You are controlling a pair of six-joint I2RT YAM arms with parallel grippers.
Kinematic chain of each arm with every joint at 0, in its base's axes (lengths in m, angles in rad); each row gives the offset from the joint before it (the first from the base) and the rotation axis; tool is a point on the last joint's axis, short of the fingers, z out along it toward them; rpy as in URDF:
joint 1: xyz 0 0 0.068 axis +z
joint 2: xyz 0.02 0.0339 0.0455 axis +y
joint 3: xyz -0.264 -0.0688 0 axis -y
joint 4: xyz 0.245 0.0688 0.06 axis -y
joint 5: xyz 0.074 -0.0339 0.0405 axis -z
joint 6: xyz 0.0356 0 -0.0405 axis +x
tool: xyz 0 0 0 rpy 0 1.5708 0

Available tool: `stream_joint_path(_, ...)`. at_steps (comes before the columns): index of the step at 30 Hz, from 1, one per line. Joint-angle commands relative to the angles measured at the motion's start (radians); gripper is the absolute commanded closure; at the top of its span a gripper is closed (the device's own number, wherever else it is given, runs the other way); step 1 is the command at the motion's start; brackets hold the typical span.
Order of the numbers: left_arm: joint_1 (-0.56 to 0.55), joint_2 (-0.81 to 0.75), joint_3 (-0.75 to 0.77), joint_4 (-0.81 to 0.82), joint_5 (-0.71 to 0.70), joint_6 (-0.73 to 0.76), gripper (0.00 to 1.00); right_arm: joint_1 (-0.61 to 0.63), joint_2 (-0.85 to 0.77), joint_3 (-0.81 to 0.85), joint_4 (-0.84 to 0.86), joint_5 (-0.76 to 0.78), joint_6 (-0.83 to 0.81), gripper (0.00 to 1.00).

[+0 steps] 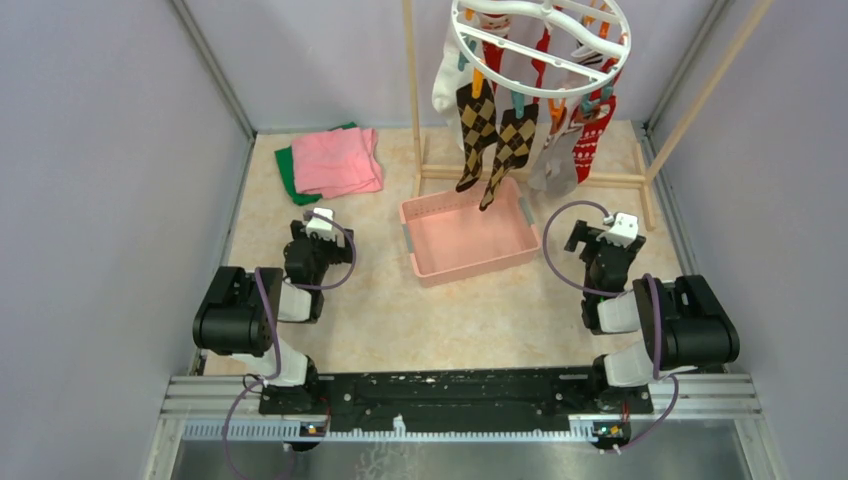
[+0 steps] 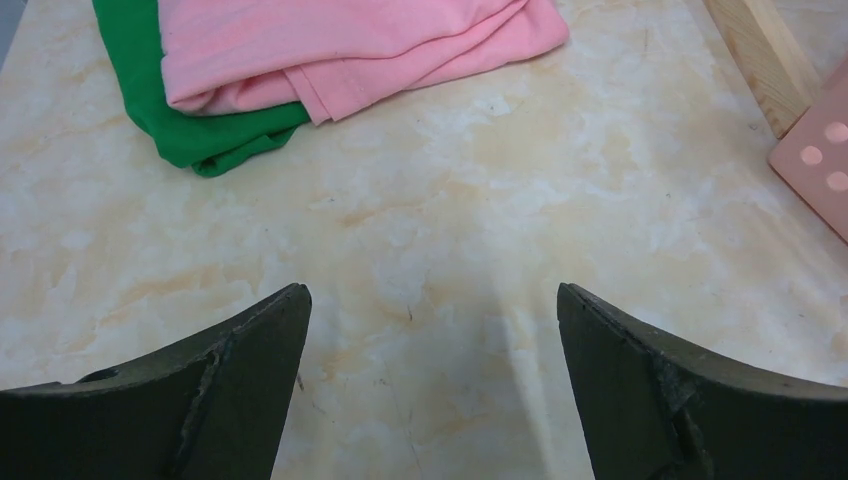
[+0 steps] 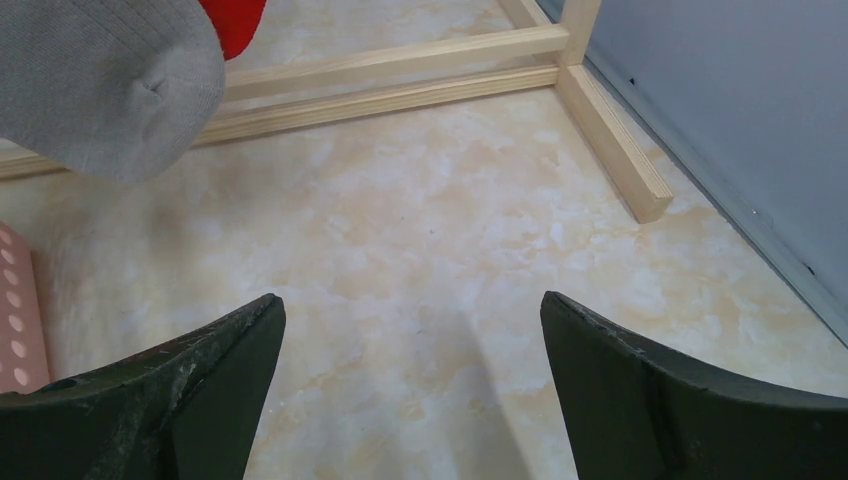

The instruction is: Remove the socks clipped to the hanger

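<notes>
I judge that the task is at its very first step, because no sock is taken off yet and both my arms rest low on the worktop [image 1: 400, 330]. My left arm [image 1: 300, 272] is to the left of the pink basket [image 1: 478, 267], and my right arm [image 1: 612, 272] is to the right of it. Both pairs of jaws are spread fully wide and hold nothing; in each wrist view I see only bare worktop between them. The hanger [image 1: 458, 32] hangs high above the far side of the basket, inside the wooden rack [image 1: 610, 180]. All the socks are clipped to it. The two argyle socks [image 1: 478, 130] dangle with their toes just over the far edge of the basket. A white sock [image 1: 445, 90] is beside them, and a red patterned sock [image 1: 592, 140] hangs toward the right of the basket. From my right wrist I see the toe of a grey sock [image 3: 100, 80] and a bit of a red sock [image 3: 235, 20] ahead. The folded cloths [image 1: 335, 160], far left of the basket, are not my concern. I think the next move calls for lifting one arm up to a hanging sock and closing the jaws on its lower part. Then I must pull downward until the clip lets go, without swinging the hanger too much.
</notes>
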Motion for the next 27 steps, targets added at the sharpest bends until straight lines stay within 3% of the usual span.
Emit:
stream_joint_path(1, 0.004, -0.008, 0.017, 0.031, 0.001, -0.013, 0.01, -0.009, -0.021, 0.004, 0.034, 0.004, 0.025, 0.01)
stream_joint_path(6, 0.004, -0.009, 0.014, 0.035, -0.002, -0.017, 0.01, 0.012, -0.097, -0.015, 0.023, 0.02, -0.002, 0.01)
stream_joint_path(8, 0.005, -0.024, 0.015, 0.049, -0.028, -0.028, 0.01, 0.049, -0.195, 0.001, -0.095, 0.132, 0.001, 0.01)
stream_joint_path(9, 0.007, -0.049, 0.046, -0.025, -0.03, -0.027, 0.01, 0.051, -0.263, 0.022, -0.203, 0.146, 0.022, 0.01)
stream_joint_path(12, 0.007, -0.112, 0.276, -0.479, 0.013, 0.009, 0.01, 0.051, -0.45, 0.127, -0.668, 0.187, 0.256, 0.01)
stream_joint_path(14, 0.008, -0.115, 0.429, -0.774, 0.039, 0.028, 0.01, 0.049, -0.548, 0.179, -0.852, 0.108, 0.407, 0.01)
stream_joint_path(18, 0.011, -0.123, 0.594, -1.153, 0.141, 0.095, 0.01, 0.049, -0.716, 0.139, -0.925, -0.157, 0.621, 0.01)
stream_joint_path(22, 0.015, -0.191, 0.659, -1.325, 0.274, 0.127, 0.01, 0.048, -0.881, 0.089, -1.055, -0.165, 0.809, 0.01)
stream_joint_path(25, 0.014, -0.218, 0.735, -1.443, 0.389, 0.128, 0.01, 0.051, -0.968, 0.063, -1.014, -0.288, 0.697, 0.01)
stream_joint_path(27, 0.015, -0.224, 0.798, -1.505, 0.467, 0.131, 0.01, 0.081, -0.962, 0.13, -1.098, -0.322, 0.637, 0.01)
